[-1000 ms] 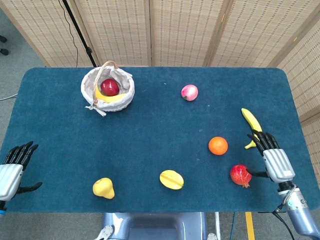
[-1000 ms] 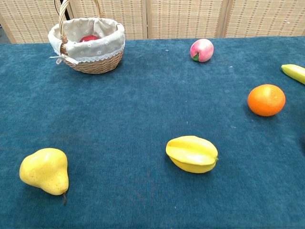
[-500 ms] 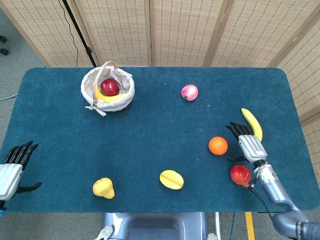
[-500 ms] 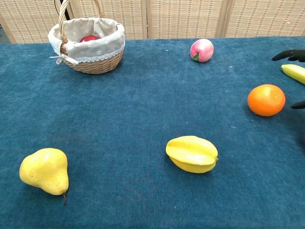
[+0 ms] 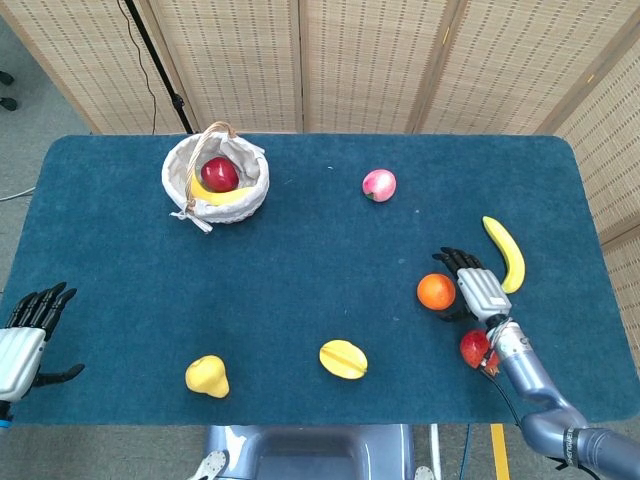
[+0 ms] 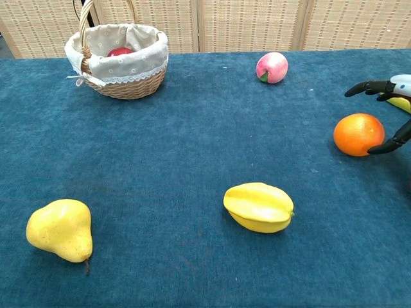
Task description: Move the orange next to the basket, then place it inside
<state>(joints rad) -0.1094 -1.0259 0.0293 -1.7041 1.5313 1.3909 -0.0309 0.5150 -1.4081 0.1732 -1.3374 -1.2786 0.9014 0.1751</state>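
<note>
Right hand beside orange on counter, fingers spread, gripping nothing; basket far left; left hand open, empty.

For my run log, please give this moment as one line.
phase: reach | right hand: open, beside orange, no grasp | left hand: open, idle | orange: on table, far from basket

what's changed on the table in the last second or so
The right hand has moved in from the table's right edge, past the banana, and now sits right beside the orange with fingers spread around it, not yet closed. The orange hasn't moved. The left hand, basket, peach, pear, starfruit and pomegranate stayed put.
</note>
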